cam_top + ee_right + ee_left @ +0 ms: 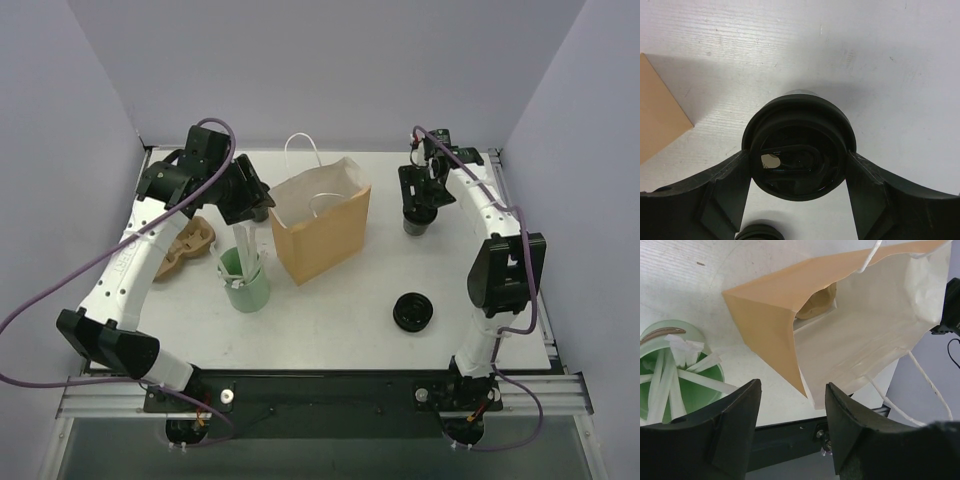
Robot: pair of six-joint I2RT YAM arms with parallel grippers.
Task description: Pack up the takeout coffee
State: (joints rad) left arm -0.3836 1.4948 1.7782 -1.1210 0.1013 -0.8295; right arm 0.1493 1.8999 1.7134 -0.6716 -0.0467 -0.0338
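At far right, right fingers (725, 195) tight on the takeout coffee (797, 150); left fingers (735, 430) apart, empty.

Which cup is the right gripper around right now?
The black cup on the far right, between the right gripper's fingers. The green cup, stuffed with white strips, stands left of the paper bag.

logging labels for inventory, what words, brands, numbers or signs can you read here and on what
No text, brand, number or sign can be read in any view.
On the bag: nothing, plain paper.
On the green cup: nothing, plain.
On the black cup: no lettering can be made out on its lid.
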